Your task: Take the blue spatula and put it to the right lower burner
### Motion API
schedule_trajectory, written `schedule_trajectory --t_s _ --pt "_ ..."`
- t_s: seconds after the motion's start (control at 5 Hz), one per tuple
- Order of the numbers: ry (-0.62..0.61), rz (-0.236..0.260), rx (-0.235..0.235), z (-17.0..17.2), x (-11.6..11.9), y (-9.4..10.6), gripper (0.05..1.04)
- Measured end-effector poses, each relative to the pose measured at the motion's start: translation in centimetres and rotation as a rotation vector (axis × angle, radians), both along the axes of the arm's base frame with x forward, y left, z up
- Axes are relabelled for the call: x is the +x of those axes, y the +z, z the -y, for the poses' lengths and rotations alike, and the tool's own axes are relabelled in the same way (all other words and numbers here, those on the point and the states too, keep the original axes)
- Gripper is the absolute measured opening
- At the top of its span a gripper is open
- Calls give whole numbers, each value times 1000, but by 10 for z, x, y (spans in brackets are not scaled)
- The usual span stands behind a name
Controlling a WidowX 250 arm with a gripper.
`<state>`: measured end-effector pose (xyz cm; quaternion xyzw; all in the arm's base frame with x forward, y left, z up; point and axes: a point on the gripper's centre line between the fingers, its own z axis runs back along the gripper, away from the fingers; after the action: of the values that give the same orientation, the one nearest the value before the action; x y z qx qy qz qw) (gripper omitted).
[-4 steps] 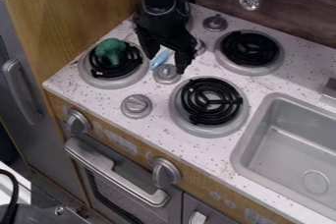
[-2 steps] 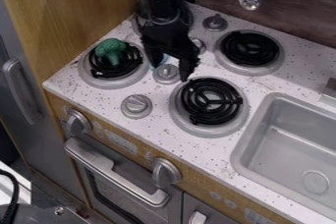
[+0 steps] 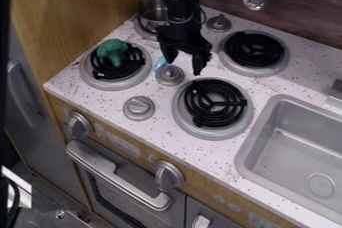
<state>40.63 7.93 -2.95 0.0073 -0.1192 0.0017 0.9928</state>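
The black gripper (image 3: 183, 67) hangs above the middle of the stove, its two fingers spread apart with nothing seen between them. Beside its left finger, a small part of the blue spatula (image 3: 159, 64) shows; the rest is hidden behind the gripper. The right lower burner (image 3: 215, 103) has a black coil in a silver ring, in front and slightly right of the gripper, with nothing on it.
Green broccoli (image 3: 113, 52) rests on the left lower burner. A metal pot (image 3: 153, 10) stands at the back left burner. Knobs (image 3: 170, 74) rise between burners, and a sink (image 3: 294, 147) lies at the right.
The gripper has moved right, first coming a little toward the front and then back. The pot behind the arm shows more, and the spatula's blue part has come back into sight.
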Motion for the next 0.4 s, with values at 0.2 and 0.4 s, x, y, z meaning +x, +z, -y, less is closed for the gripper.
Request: schedule_trajectory --t_s 0.2,0.4 --pt "28 14 32 -10 19 -4 998" --pt "46 36 63 -26 27 7 998"
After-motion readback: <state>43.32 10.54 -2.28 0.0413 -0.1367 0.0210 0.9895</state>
